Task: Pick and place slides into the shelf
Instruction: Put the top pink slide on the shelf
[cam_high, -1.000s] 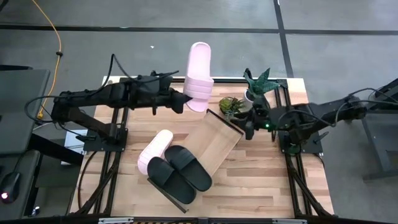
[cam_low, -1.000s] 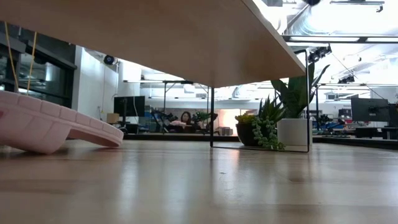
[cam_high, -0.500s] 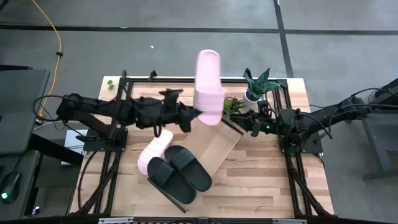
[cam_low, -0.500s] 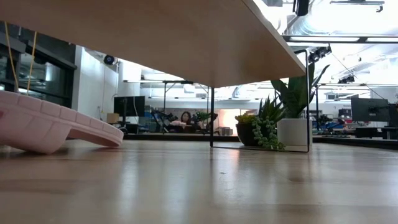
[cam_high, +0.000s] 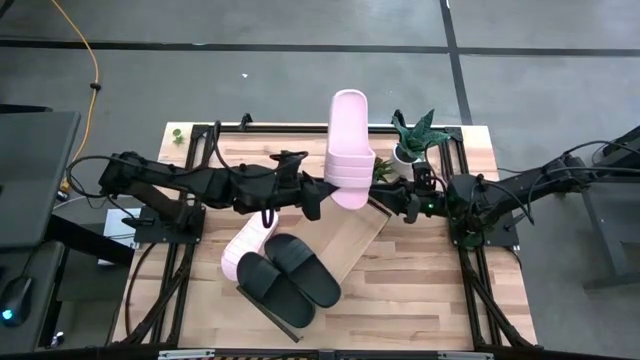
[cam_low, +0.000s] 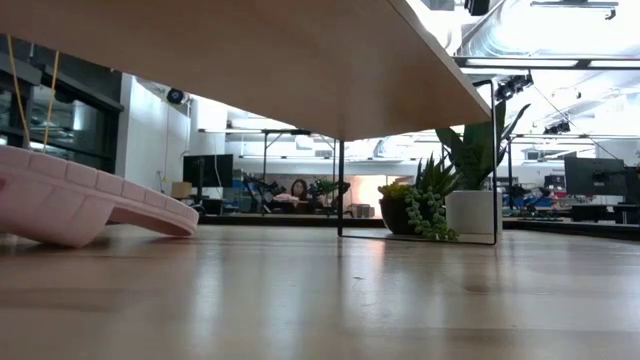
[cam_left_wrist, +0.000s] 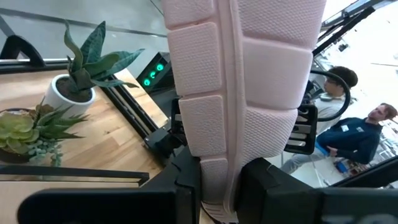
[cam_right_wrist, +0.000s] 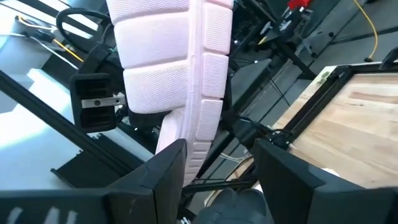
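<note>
Clamping the toe end of a light pink slide (cam_high: 348, 148), the left end effector (cam_high: 322, 195) sits near the middle of the counter (cam_high: 420, 290), its arm reaching in from nine o'clock; the left wrist view shows the two dark fingers (cam_left_wrist: 186, 180) pressed on either side of the pink sole. That raised slide points toward twelve o'clock, its heel passing the counter's far edge. The right end effector (cam_high: 393, 203) waits just at three o'clock of the held slide, fingers partly open; in the right wrist view the pink slide's sole reaches down into the gap between them. The shelf (cam_high: 345, 232) lies tilted across the counter's middle, running from about seven o'clock toward one o'clock. Two black slides (cam_high: 287, 279) rest side by side on its seven-o'clock end. A second pink slide (cam_high: 247, 243) lies just at nine o'clock of the black pair, beside the shelf's edge, and fills the near left of the low view. Two potted plants (cam_high: 412, 136) stand at about one o'clock, close to the right end effector. A person (cam_left_wrist: 348, 134) shows in the room beyond the counter.
</note>
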